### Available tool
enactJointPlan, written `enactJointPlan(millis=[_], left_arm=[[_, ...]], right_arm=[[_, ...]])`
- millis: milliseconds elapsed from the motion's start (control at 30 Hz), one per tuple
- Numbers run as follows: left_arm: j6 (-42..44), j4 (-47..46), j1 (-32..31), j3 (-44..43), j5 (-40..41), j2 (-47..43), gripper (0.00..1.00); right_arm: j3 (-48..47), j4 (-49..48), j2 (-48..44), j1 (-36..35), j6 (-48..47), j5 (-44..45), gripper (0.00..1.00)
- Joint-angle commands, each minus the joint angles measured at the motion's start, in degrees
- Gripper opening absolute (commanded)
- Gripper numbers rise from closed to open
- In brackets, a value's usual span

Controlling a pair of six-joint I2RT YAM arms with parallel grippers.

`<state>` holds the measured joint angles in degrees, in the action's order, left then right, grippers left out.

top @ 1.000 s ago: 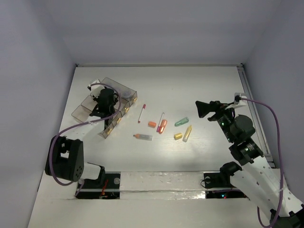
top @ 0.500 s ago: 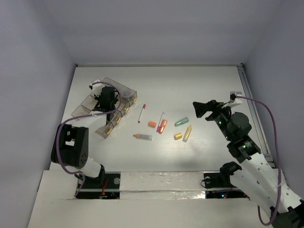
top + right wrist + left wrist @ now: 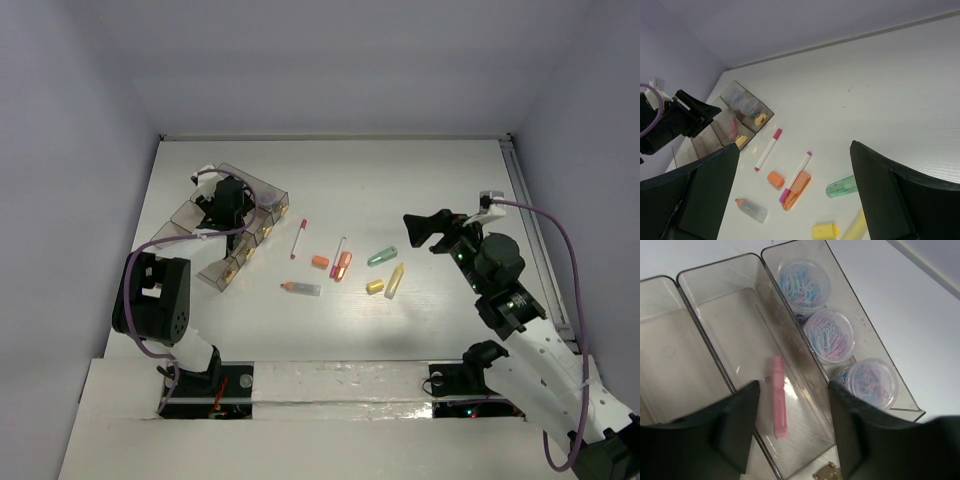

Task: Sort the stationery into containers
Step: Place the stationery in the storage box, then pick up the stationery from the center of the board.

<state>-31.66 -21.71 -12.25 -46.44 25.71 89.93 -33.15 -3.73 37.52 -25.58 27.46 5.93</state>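
Note:
Four clear smoky containers stand in a row at the left. My left gripper hovers over them, open and empty. Below it a pink stick lies in one box. The box beside it holds three round tubs of paper clips. On the table middle lie two white pens, an orange stick, an orange cap, a green stick, a yellow stick, a yellow cap and a clear orange-tipped piece. My right gripper hangs open and empty above and right of them.
White walls close the table at the back and both sides, with a rail along the right edge. The left arm's purple cable loops beside the containers. The left arm shows in the right wrist view.
My left gripper has shifted a little toward the back over the containers. My right gripper has drifted slightly left toward the loose stationery.

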Motion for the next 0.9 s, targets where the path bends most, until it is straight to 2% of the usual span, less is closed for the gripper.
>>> enactJointPlan(millis=[0, 100, 233, 367, 400, 533, 633, 867], left_arm=[[0.81, -2.89, 0.30, -1.55, 0.04, -1.42, 0.55], [0.90, -3.16, 0.30, -0.94, -0.84, -2.56, 0.66], [1.68, -4.91, -1.89, 0.64, -4.08, -5.72, 0.63], [7.30, -10.96, -12.60, 1.70, -12.76, -7.49, 0.59], [8.97, -11.42, -18.19, 1.35, -14.01, -7.05, 0.59], [16.36, -12.04, -29.37, -1.37, -21.84, -2.31, 0.57], [18.91, -12.38, -34.31, -3.57, -24.48, 1.90, 0.56], [24.28, -7.30, -40.21, -12.97, -29.32, 12.10, 0.58]], right_arm=[[-0.78, -3.30, 0.27, -0.34, 0.05, -0.40, 0.98], [-0.87, -3.39, 0.45, -0.34, 0.14, -0.48, 0.98], [-0.78, -3.30, 0.28, -0.34, 0.13, -0.13, 0.98], [-0.60, -3.31, -0.60, -0.34, 0.05, 0.83, 0.98], [-0.69, -3.13, -0.69, -0.34, 0.05, 1.01, 0.98], [-0.43, -2.86, -1.92, -0.34, 0.05, 1.89, 0.98], [-0.08, -2.87, -3.24, -0.34, 0.05, 2.85, 0.98], [-0.16, -2.51, -3.59, -0.34, -0.13, 3.03, 0.98]])
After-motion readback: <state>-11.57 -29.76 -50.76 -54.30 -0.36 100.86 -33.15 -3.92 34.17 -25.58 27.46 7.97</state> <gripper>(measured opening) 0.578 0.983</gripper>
